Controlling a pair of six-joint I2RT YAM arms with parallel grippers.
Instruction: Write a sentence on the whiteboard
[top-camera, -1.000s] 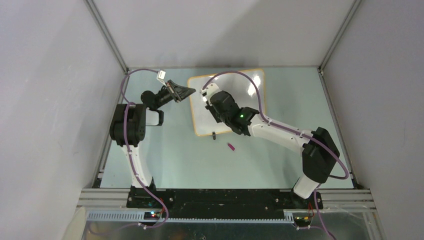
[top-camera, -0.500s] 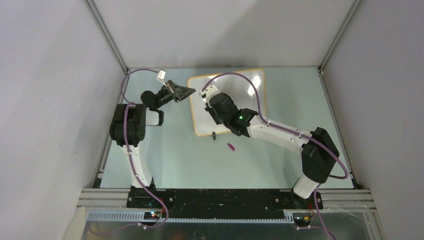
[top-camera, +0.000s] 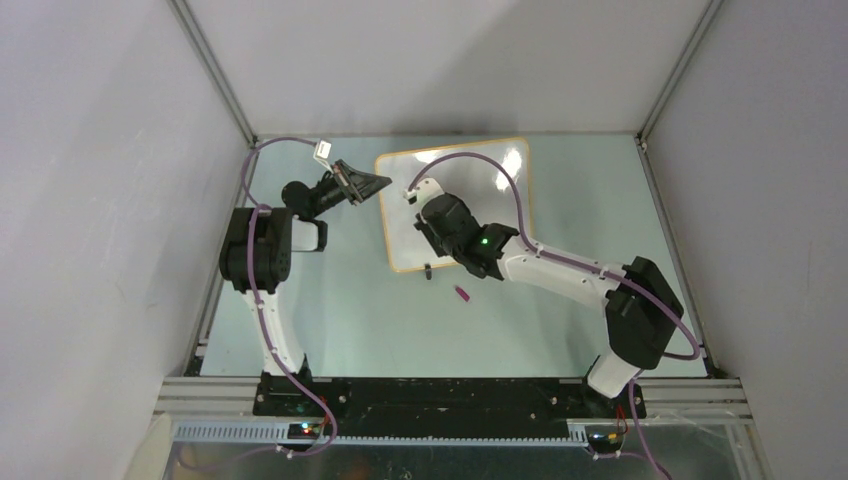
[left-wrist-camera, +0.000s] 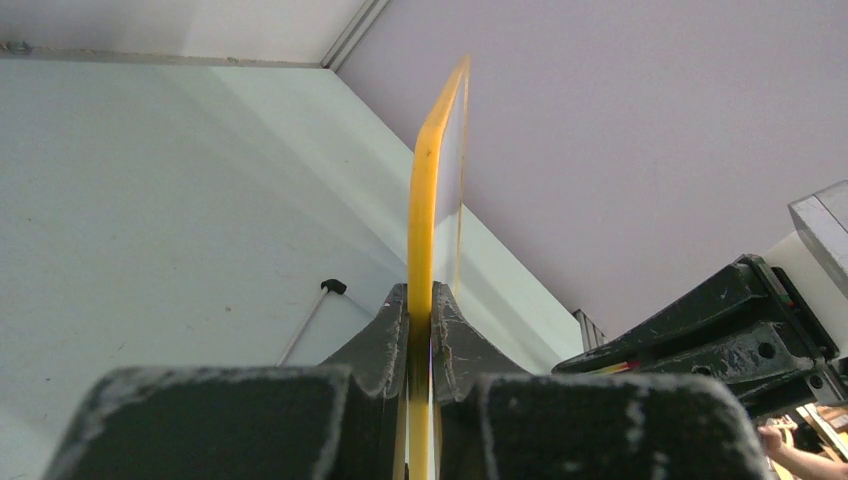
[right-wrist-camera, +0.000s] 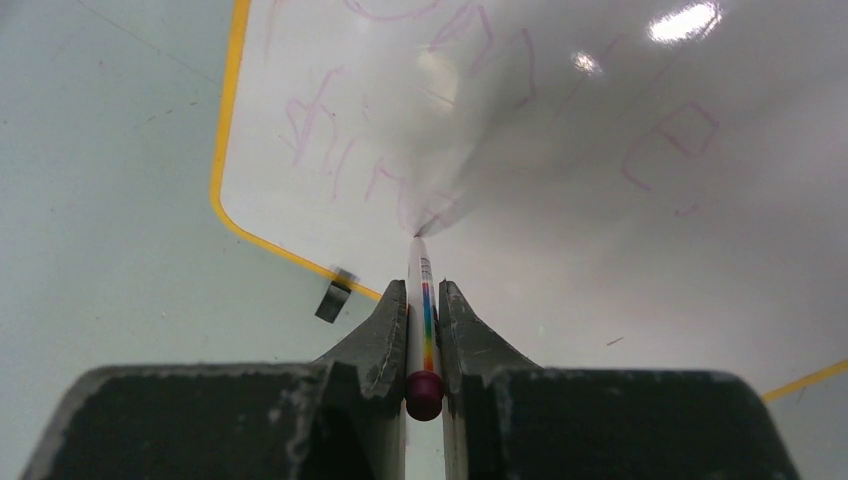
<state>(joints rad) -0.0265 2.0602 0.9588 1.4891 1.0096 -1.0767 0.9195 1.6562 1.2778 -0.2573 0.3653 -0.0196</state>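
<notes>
1. Writing is partly done: faint pink marks (right-wrist-camera: 330, 130) that look like letters sit on the shiny white whiteboard with the thin yellow frame (right-wrist-camera: 600, 250). I cannot read them.
2. That whiteboard (top-camera: 402, 235) is propped up at the far middle of the pale green table (top-camera: 330, 320), with a small black clip foot (right-wrist-camera: 333, 297) at its near edge.
3. The left gripper (left-wrist-camera: 420, 300) is clenched on the board's yellow edge (left-wrist-camera: 425, 200), so it likely keeps the board from sliding.
4. The right gripper (right-wrist-camera: 423, 290) is squeezed tight around a thin white marker with a rainbow stripe (right-wrist-camera: 420, 262). The marker's tip touches the board near its bottom left corner.
5. A small purple piece (top-camera: 462, 294), maybe the marker's cap, lies on the table just beside the board.
6. Much of the board looks bare, so I think more words are left to write. After that, the marker has to be lifted off.
</notes>
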